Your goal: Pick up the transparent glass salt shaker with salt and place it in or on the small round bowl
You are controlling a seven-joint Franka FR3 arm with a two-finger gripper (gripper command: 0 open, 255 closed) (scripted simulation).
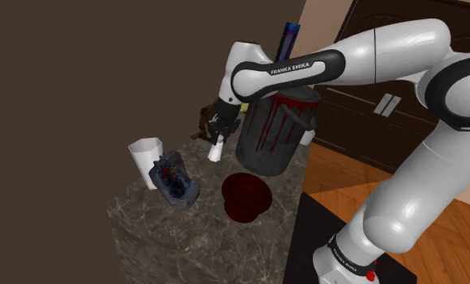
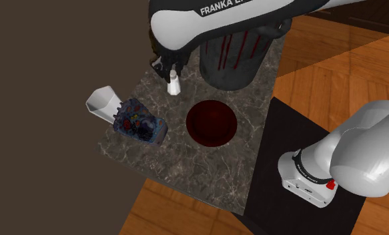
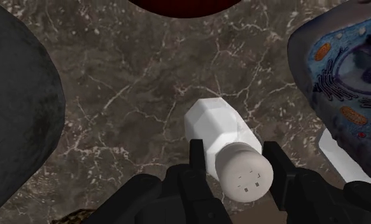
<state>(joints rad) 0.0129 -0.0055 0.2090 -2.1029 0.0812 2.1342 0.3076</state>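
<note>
Clutter on a dark marbled counter (image 1: 156, 230).
A dark grey bin (image 1: 269, 141) streaked with red stands at the back. Toward the shoulder view's left, a white cup (image 1: 143, 155) touches a blue patterned lump (image 1: 175, 181). Wooden floor (image 1: 342, 190) and a dark door (image 1: 370, 113) lie beyond.

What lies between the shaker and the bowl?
Nothing: the wrist view shows bare marble top between the white shaker and the dark red bowl; the second exterior view agrees.
</note>
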